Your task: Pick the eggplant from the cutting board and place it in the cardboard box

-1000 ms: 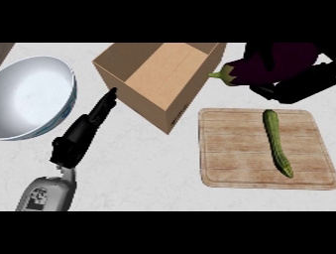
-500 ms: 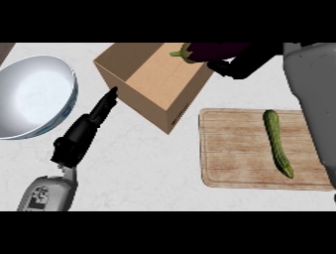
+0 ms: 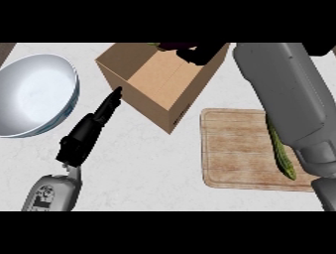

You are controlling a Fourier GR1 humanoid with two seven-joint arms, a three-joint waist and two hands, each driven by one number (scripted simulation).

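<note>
The open cardboard box (image 3: 163,82) sits at the counter's upper middle. My right hand (image 3: 203,53) hovers over the box's far corner, curled round the dark purple eggplant (image 3: 172,46), of which only a small part shows at the picture's top. My grey right forearm (image 3: 287,104) runs across the wooden cutting board (image 3: 233,154) and hides part of it. My left hand (image 3: 93,126) rests open just left of the box, fingers straight and pointing at its near wall.
A large white bowl (image 3: 28,94) stands at the left. A green cucumber (image 3: 282,156) lies on the cutting board's right side, partly under the forearm. Dark wood shows at the upper corners.
My right hand has carried the eggplant leftward and away, from beside the box to above its far corner. The forearm now covers much of the board. The left hand has not moved.
</note>
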